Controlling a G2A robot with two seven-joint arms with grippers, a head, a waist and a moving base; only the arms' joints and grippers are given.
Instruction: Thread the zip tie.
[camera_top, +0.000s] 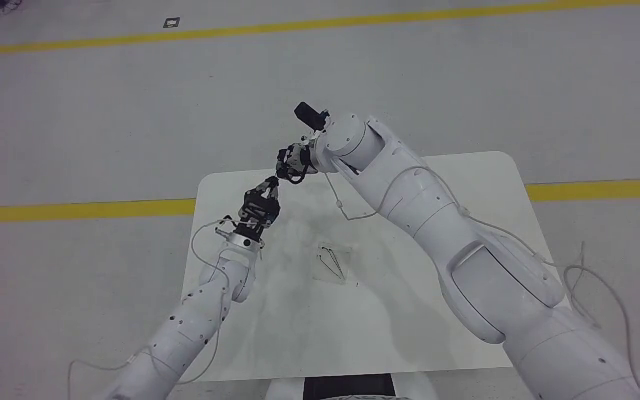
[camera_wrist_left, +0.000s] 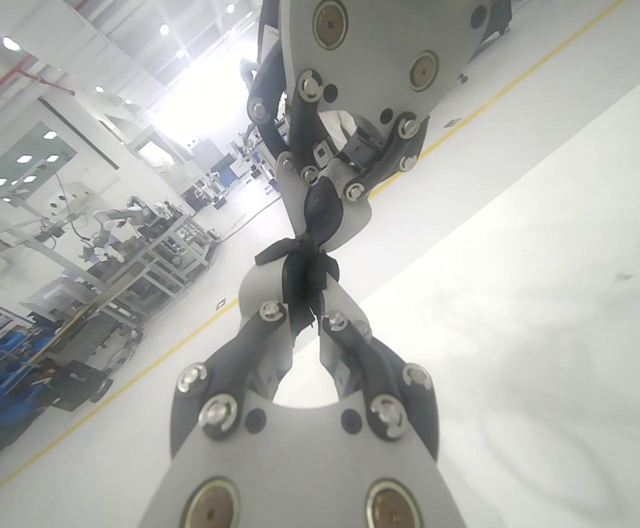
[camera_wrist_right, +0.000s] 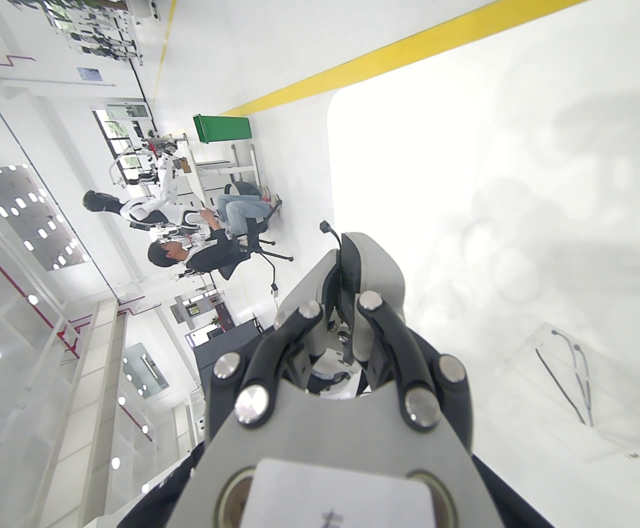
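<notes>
Black zip tie (camera_wrist_left: 295, 250) up in air near table's (camera_top: 450, 190) far-left corner, pinched between both claws. Tips of left gripper (camera_wrist_left: 305, 295) clamped tight on it; right gripper (camera_wrist_right: 350, 260) closed too, seemingly on other end. Clear bag (camera_top: 332, 258) holding more ties lies mid-table.

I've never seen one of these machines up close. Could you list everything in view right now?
zip tie: one, black, pinched between the two end effectors above the table.
clear packet: one, transparent, lying flat near the table's middle.
thin strips: a few, dark and grey, inside the packet.
table: one, white, rounded corners.
floor lines: two, yellow, on the grey floor beyond the table.
left end effector: one, grey and black, shut on the zip tie.
right end effector: one, grey and black, tip to tip with the left, shut on the zip tie.
</notes>
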